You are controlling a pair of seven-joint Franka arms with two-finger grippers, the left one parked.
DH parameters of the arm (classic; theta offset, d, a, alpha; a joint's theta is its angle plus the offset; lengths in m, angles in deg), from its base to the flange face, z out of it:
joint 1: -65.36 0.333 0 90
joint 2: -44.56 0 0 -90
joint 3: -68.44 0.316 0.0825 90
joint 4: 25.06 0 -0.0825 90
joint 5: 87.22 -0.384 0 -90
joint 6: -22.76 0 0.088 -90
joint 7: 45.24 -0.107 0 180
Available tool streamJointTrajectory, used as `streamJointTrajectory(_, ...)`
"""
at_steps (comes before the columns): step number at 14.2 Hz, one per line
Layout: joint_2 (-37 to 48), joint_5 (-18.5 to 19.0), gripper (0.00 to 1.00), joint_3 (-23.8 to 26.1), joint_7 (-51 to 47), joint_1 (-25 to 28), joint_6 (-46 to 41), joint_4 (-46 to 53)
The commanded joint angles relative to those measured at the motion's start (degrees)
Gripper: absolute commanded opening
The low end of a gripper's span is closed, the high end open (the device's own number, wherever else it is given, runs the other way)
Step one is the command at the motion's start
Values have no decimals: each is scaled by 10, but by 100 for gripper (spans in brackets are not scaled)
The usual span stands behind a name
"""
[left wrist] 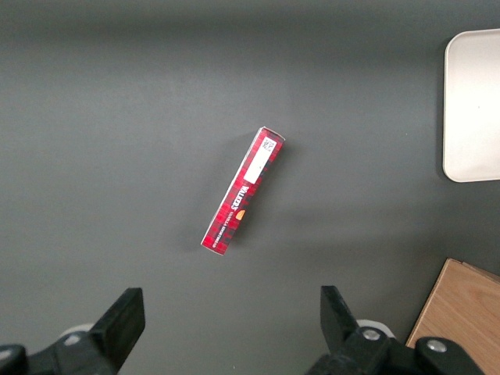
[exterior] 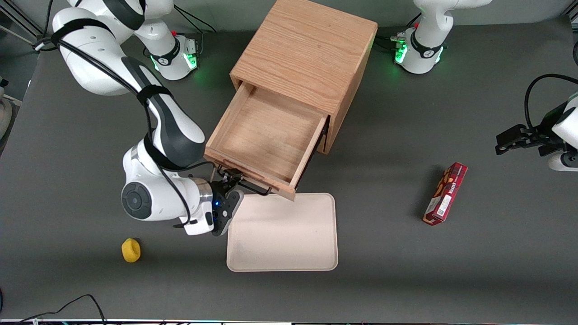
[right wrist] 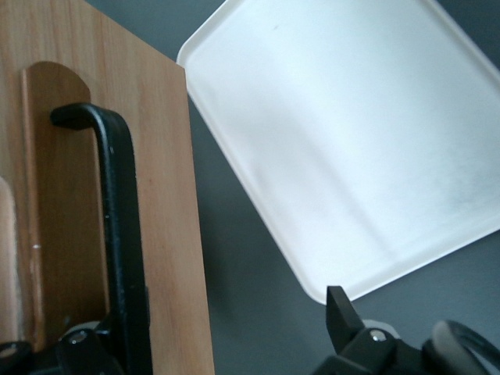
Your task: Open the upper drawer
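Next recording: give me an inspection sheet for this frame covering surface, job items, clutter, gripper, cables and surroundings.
Surface: dark grey table.
Job items: light oak upper drawer pulled well out of the oak cabinet; its tray looks empty; black wire handle on its front.
Clutter: cream rectangular tray in front of the drawer; small yellow object toward the working arm's end; red snack box toward the parked arm's end.
Gripper: right gripper at the handle, open.
Cables: black cable at the table's near edge.
Surroundings: two white robot arm bases at the table's back edge; metal frame parts at the far corners.

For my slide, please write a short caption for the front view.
Gripper at the black handle of the pulled-out upper drawer, above a beige tray.
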Motion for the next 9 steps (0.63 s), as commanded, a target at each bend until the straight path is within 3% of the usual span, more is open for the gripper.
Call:
streamJointTrajectory(1,-36,4,100,-6,12,8,-16,68)
streamJointTrajectory(9,46,-1,100,-6,5,6,-68,105)
